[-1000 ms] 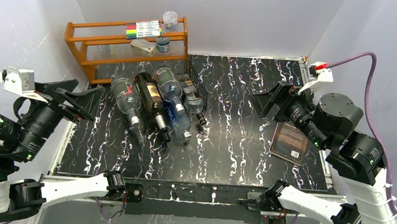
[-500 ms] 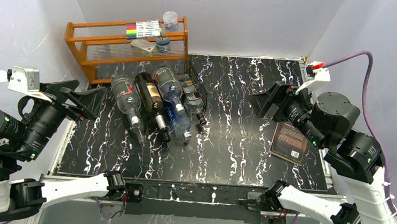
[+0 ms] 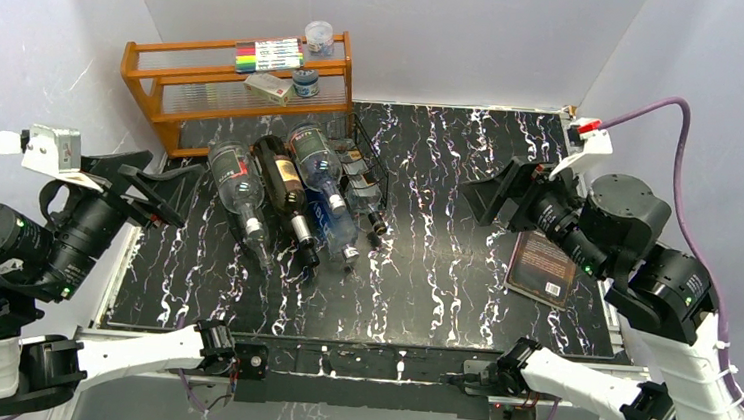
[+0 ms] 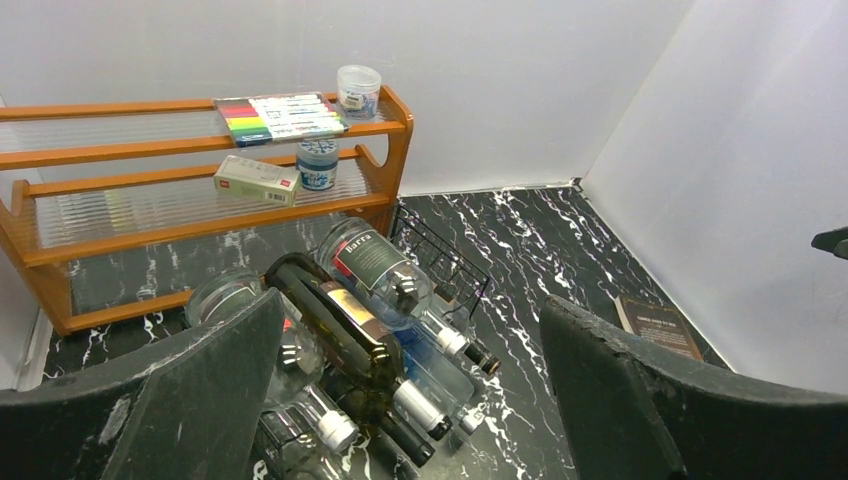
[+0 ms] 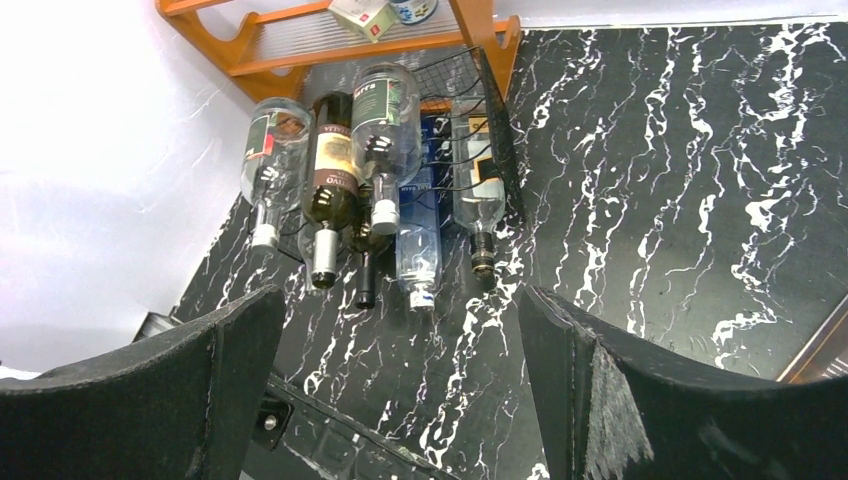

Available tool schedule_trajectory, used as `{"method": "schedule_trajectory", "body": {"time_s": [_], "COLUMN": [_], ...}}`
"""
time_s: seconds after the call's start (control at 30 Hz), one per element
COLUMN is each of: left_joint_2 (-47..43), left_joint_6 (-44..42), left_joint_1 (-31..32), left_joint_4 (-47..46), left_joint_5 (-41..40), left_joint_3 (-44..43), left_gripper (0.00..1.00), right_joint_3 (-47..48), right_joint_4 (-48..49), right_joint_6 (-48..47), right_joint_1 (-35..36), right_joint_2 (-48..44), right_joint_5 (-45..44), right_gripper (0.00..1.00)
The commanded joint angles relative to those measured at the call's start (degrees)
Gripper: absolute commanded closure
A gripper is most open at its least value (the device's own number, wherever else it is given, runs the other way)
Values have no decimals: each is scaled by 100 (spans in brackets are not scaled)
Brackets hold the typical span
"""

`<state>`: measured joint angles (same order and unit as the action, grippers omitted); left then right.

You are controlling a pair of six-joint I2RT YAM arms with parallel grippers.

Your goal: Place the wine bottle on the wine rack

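The black wire wine rack (image 3: pixel 369 173) stands at the back left, its upright grid end on the right. Several bottles lie across it, necks toward me. The dark wine bottle (image 3: pixel 284 191) with a tan label lies between two clear bottles, over the lower ones. It also shows in the left wrist view (image 4: pixel 335 330) and the right wrist view (image 5: pixel 333 175). My left gripper (image 3: pixel 162 175) is open and empty, raised left of the bottles. My right gripper (image 3: pixel 495 195) is open and empty, raised right of the rack.
An orange wooden shelf (image 3: pixel 237 84) behind the rack holds markers, a small box and jars. A dark book (image 3: pixel 542 267) lies at the table's right edge. White walls close in the left, back and right sides.
The left arm has shifted slightly right and the right arm slightly left. Both grippers stay open and the bottles have not moved.
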<state>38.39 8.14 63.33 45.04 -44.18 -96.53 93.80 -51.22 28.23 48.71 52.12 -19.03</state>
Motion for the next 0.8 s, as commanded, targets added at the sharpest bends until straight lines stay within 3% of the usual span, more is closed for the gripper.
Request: {"method": "schedule_trajectory", "body": {"time_s": [0.0, 0.57, 0.77], "left_joint_2": [25, 154, -110], "left_joint_6": [-41, -126, -374], "left_joint_1": [-23, -27, -29], "left_joint_4": [29, -171, -653], "left_joint_5": [167, 259, 494], "left_joint_3": [33, -362, -25], "left_gripper": [2, 2, 2], "right_joint_3": [-117, -203, -151], "right_joint_4": [393, 491, 500], "right_joint_6": [-159, -283, -292], "right_joint_1": [-12, -11, -10], "right_joint_2": [-57, 7, 35], "right_joint_5": [396, 650, 579], "right_gripper": [2, 2, 2]}}
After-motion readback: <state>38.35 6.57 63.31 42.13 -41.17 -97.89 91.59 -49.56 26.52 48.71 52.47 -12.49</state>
